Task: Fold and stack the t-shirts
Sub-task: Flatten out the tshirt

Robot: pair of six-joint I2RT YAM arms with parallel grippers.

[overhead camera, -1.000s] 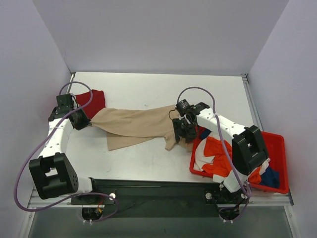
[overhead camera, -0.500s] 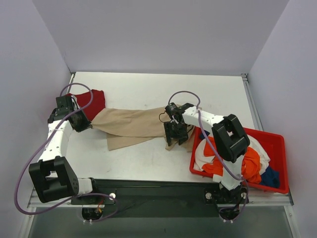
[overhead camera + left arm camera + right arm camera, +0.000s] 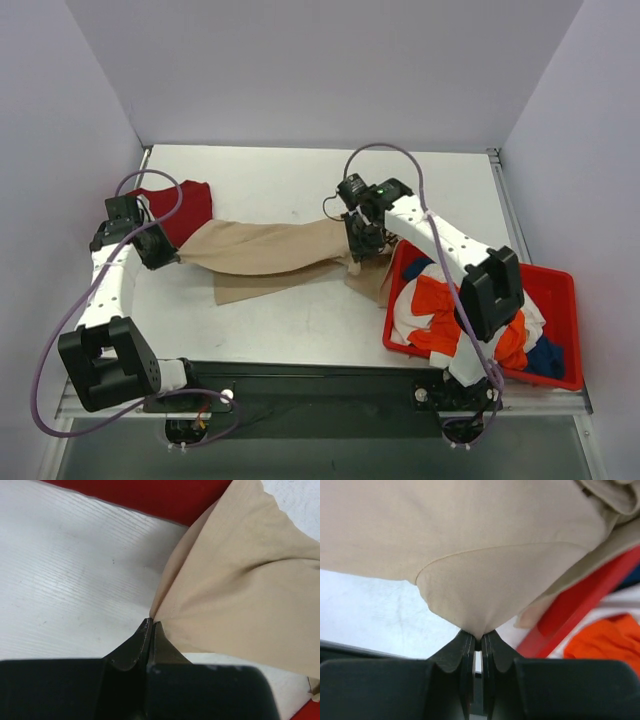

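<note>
The beige t-shirt point(image 3: 265, 250) is stretched across the table between both grippers. My left gripper point(image 3: 168, 257) is shut on its left end; the left wrist view shows the jaws point(image 3: 151, 623) pinching the beige cloth point(image 3: 245, 605). My right gripper point(image 3: 362, 246) is shut on its right end, the cloth point(image 3: 485, 575) bunched between the closed jaws point(image 3: 477, 639). A dark red t-shirt point(image 3: 182, 207) lies flat at the far left, partly under the beige one. Orange point(image 3: 445, 305), white point(image 3: 407, 318) and blue point(image 3: 545, 357) t-shirts lie in the red bin point(image 3: 560, 290).
The red plastic bin stands at the table's right front, with the beige shirt's hanging corner point(image 3: 378, 282) touching its left wall. White walls enclose the table on three sides. The bin's red rim point(image 3: 580, 605) shows close beside the right gripper.
My right gripper has lifted and moved back with the beige shirt's right end, pulling the cloth taut. My left gripper has barely moved, still holding its end.
</note>
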